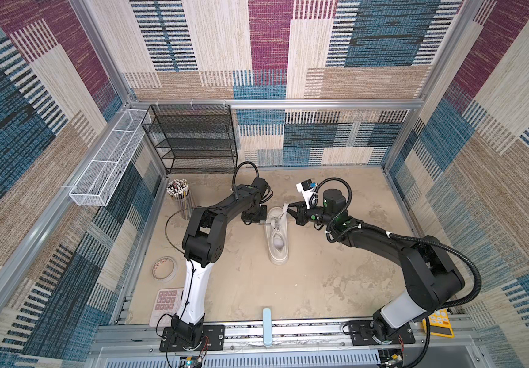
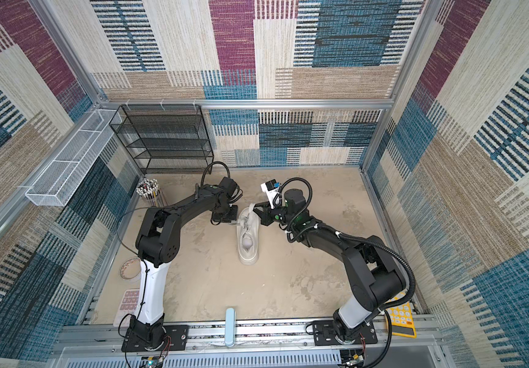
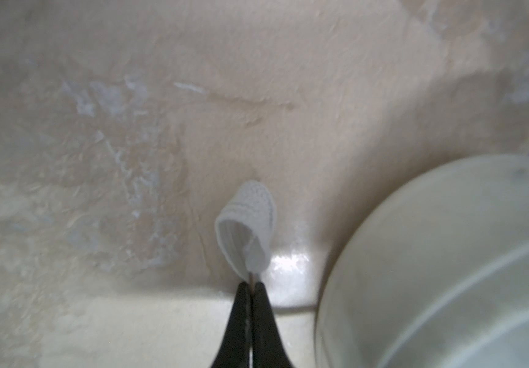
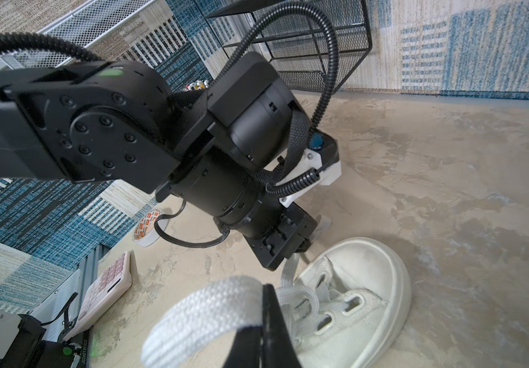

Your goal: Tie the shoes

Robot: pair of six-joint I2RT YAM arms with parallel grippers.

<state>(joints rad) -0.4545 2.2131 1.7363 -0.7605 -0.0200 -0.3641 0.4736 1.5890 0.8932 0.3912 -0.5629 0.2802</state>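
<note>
Enclosure: three walls [image 1: 272, 47] clad in woven patchwork textile of blue, magenta, beige and cream, held in an aluminium frame.

Surface: one counter [image 1: 336, 270], beige, with a mottled plaster-like finish and pale scuffs.

Arms: two, black with white lower links. The left arm [image 1: 206, 229] and right arm [image 1: 416, 255] both reach to mid-counter.

Storage: one black wire-mesh tiered rack [image 1: 193, 140] at the far wall. One long white mesh basket [image 1: 107, 165] hangs on the left wall.

Task item: one white canvas low-top sneaker [image 1: 278, 242] with a thick rubber sole. It sits upright at mid-counter between the arms, toe to the far wall.

Small items:
- One clear cup of pencils [image 1: 179, 194], far left.
- Two calculators: pink calculator [image 1: 166, 302] near the left base, yellow calculator [image 1: 440, 321] by the right base.
- One pale blue bar [image 1: 267, 325] across the front rail.
- One tape roll [image 1: 164, 269].

Tools:
- The left tool [image 3: 251, 283] is pressed together, pinching a short ribbed white lace loop [image 3: 247, 229] just beside the toe.
- The right tool [image 4: 269, 296] is pressed together on a broad flat woven lace band [image 4: 202, 312] above the eyelets.
</note>
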